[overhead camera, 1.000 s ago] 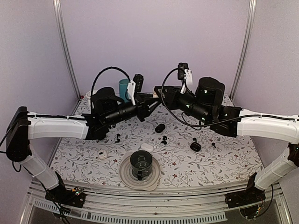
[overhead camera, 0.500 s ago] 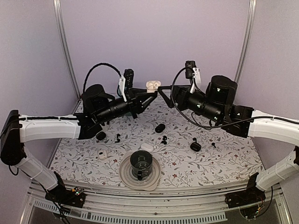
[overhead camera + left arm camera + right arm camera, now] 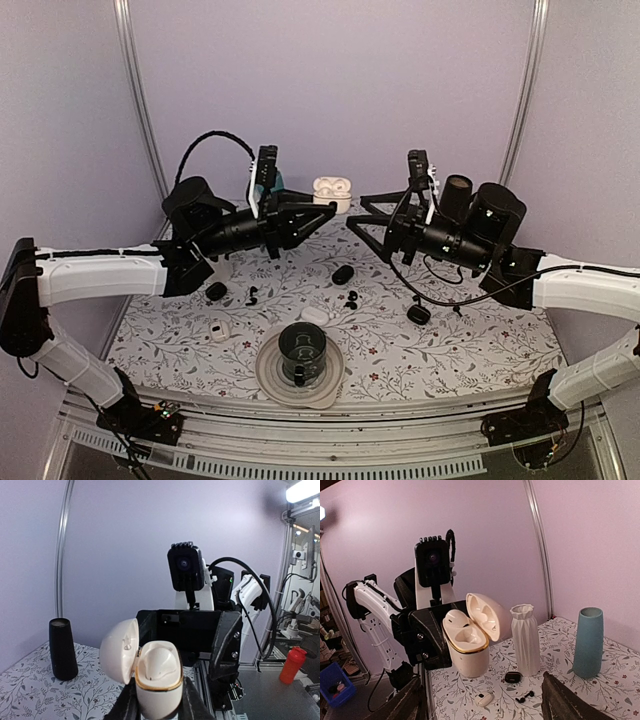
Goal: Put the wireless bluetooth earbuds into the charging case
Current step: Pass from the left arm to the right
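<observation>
One open case [image 3: 332, 187] in left end effector [image 3: 328, 208], earbuds [image 3: 350, 298] well below

Clear gap: case [image 3: 467, 650] to fingers [image 3: 567, 700] (right).

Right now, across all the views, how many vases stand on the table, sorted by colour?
White vase: 1
Teal vase: 1
Black vase: 1
Total: 3
</observation>
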Robot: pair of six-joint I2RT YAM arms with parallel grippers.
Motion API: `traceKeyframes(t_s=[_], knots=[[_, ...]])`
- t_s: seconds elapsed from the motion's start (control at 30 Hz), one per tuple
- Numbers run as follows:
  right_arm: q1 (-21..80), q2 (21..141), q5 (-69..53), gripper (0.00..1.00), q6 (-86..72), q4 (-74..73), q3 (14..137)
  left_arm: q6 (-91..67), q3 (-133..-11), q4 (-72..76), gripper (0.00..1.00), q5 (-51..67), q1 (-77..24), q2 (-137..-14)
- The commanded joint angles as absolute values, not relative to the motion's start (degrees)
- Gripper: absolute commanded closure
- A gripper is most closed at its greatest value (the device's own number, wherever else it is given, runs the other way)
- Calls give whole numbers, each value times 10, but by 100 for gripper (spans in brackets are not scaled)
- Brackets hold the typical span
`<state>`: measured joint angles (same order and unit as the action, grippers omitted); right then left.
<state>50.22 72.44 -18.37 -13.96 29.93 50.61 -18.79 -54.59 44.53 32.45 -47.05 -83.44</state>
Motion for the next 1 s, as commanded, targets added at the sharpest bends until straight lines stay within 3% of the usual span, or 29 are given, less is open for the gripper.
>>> traceKeyframes(t_s=[0.0,0.17,0.97], knots=[[501,731,-262,24,-136,356,516,-208,-546,482,100,375,-464,-815],[501,756,-295,41,-160,363,538,-218,-551,490,100,401,-464,-821],[500,782,-324,75,-196,397,556,-218,-581,452,100,406,-464,-850]])
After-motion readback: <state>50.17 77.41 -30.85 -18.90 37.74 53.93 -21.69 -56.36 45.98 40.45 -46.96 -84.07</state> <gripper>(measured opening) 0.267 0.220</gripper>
